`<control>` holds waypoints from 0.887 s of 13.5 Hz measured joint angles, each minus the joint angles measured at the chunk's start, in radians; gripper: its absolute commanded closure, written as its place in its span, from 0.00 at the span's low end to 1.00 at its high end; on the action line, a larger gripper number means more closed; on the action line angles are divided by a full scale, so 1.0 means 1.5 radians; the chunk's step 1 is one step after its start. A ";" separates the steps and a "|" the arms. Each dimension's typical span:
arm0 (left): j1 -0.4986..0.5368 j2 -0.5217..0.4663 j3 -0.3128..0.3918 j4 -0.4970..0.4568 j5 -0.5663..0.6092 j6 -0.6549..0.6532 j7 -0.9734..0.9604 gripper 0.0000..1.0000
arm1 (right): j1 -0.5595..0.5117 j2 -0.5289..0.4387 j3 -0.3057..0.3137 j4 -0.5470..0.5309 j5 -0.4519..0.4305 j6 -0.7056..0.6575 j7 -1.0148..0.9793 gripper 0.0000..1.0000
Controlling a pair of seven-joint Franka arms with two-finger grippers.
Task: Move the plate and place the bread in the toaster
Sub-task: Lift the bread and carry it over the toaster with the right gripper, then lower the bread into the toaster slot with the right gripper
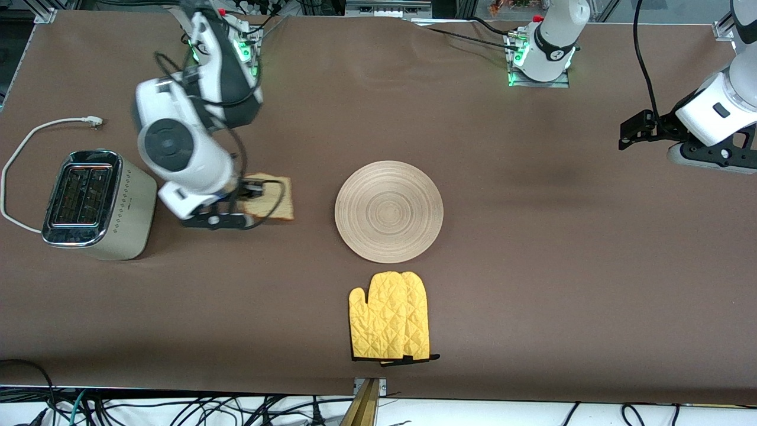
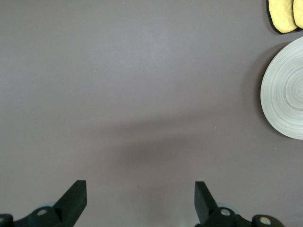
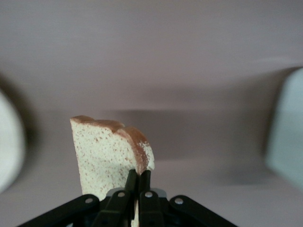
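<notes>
My right gripper [image 1: 253, 200] is shut on one edge of the bread [image 1: 275, 201], a speckled slice with a brown crust, and holds it over the table between the toaster [image 1: 97, 204] and the plate [image 1: 388, 211]. In the right wrist view the fingers [image 3: 132, 182] pinch the slice [image 3: 106, 153] at its crust, and the slice is tilted with its broad face up. The cream toaster has its chrome top and both slots showing. The pale wood plate lies flat mid-table. My left gripper [image 1: 636, 131] waits open and empty at the left arm's end of the table; its wrist view shows its gripper [image 2: 140, 196] over bare cloth.
A yellow oven mitt [image 1: 390, 316] lies just nearer to the front camera than the plate; the mitt [image 2: 284, 14] and the plate [image 2: 286, 94] also show in the left wrist view. The toaster's white cord [image 1: 35, 133] loops on the table toward the robots' bases.
</notes>
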State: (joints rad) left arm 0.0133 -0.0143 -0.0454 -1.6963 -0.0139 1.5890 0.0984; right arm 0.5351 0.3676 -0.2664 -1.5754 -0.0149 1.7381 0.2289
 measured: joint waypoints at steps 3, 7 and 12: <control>0.000 0.000 -0.001 0.000 0.000 0.000 0.000 0.00 | -0.003 -0.011 -0.102 0.039 -0.079 -0.072 -0.150 1.00; 0.000 0.000 -0.003 0.000 0.000 -0.001 0.000 0.00 | -0.005 -0.017 -0.203 0.072 -0.208 -0.108 -0.262 1.00; 0.000 0.000 -0.003 0.000 0.000 -0.001 0.000 0.00 | -0.011 0.009 -0.260 0.070 -0.273 -0.107 -0.297 1.00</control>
State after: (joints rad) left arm 0.0132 -0.0141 -0.0505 -1.6959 -0.0139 1.5878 0.0984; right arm 0.5185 0.3815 -0.6562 -1.4705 -0.4246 1.5772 -0.2159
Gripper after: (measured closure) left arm 0.000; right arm 0.956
